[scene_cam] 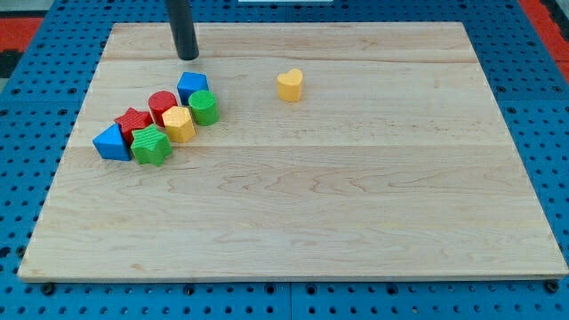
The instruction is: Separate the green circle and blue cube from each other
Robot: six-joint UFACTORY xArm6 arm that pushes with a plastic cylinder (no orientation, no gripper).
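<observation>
The green circle [204, 108] and the blue cube [191, 86] touch each other in a cluster at the board's upper left; the cube lies just above and left of the circle. My tip [188, 57] stands on the board a short way above the blue cube, with a small gap between them. The dark rod rises from it out of the view's top.
The same cluster holds a red cylinder [163, 105], a yellow block [179, 124], a red block [133, 123], a green star [152, 145] and a blue triangle [111, 142]. A yellow heart [290, 84] lies alone near the top centre. The wooden board [356, 204] rests on blue pegboard.
</observation>
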